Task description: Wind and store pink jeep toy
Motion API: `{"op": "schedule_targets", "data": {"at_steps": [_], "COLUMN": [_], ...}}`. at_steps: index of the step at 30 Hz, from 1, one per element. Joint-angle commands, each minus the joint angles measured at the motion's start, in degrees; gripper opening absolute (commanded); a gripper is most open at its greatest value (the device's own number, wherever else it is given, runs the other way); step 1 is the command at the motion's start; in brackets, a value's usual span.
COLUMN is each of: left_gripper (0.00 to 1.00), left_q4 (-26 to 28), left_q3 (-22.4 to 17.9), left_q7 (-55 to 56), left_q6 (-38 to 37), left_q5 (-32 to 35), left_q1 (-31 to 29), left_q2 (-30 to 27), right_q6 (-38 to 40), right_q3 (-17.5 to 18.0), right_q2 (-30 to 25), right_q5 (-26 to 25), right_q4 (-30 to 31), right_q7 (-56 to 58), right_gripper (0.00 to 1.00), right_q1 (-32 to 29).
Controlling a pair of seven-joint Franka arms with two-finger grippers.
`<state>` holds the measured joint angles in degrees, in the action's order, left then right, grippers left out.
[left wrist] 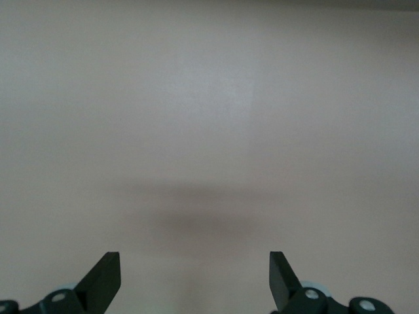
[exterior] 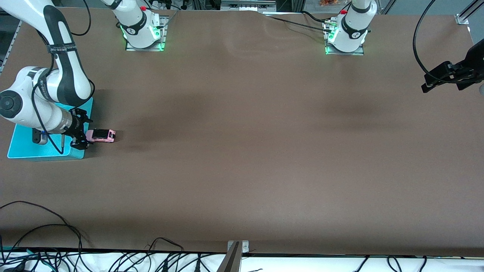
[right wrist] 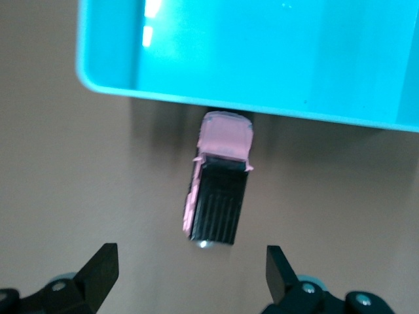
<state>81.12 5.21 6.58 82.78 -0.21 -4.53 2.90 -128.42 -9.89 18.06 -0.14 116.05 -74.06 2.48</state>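
The pink jeep toy (exterior: 101, 135) stands on the brown table right beside the turquoise bin (exterior: 22, 147), on the bin's side toward the left arm's end. In the right wrist view the jeep (right wrist: 219, 190) has its pink hood against the bin's wall (right wrist: 262, 52). My right gripper (exterior: 80, 134) hovers low over the bin's edge and the jeep. It is open and empty (right wrist: 191, 271), and the jeep lies just ahead of its fingertips, not between them. My left gripper (exterior: 444, 81) waits open and empty (left wrist: 194, 278) over bare table at the left arm's end.
The right arm's elbow and forearm (exterior: 34, 102) hang over the bin. Cables (exterior: 45, 241) run along the table edge nearest the front camera. The two arm bases (exterior: 143, 30) (exterior: 348, 34) stand at the edge farthest from the front camera.
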Motion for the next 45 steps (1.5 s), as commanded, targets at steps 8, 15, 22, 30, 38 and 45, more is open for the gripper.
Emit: {"op": "schedule_targets", "data": {"at_steps": [8, 15, 22, 30, 38, 45], "left_gripper": [1.00, 1.00, 1.00, 1.00, 1.00, 1.00], "left_q4": [-0.2, 0.0, 0.4, 0.9, 1.2, 1.2], "left_q3": [0.0, -0.2, -0.2, -0.2, -0.1, 0.0], "left_q7": [0.7, 0.5, 0.7, 0.6, 0.5, 0.5], "left_q6": [1.0, 0.8, -0.9, -3.5, -3.6, -3.9], "left_q5": [-1.4, -1.3, -1.3, -0.8, -0.8, -0.8], "left_q1": [0.0, -0.3, -1.0, -2.1, -2.1, -2.0], "left_q2": [0.0, 0.0, 0.0, -0.1, -0.3, -0.2], "right_q6": [-16.7, -20.4, -22.8, -25.3, -28.4, -28.5], "right_q3": [-1.8, -1.8, -1.8, -1.8, -1.7, -1.7], "right_q2": [-3.2, -1.3, -0.6, 1.6, 4.3, 4.3], "right_q5": [0.9, 1.1, 1.0, 1.1, 1.1, 1.1], "right_q4": [14.6, 14.7, 14.7, 14.8, 14.7, 14.6], "right_q7": [-0.6, -2.6, -4.3, -5.5, -6.2, -6.2], "right_gripper": [1.00, 1.00, 1.00, 1.00, 1.00, 0.41], "right_q1": [-0.1, -0.2, -0.1, -0.1, -0.1, -0.1]}}
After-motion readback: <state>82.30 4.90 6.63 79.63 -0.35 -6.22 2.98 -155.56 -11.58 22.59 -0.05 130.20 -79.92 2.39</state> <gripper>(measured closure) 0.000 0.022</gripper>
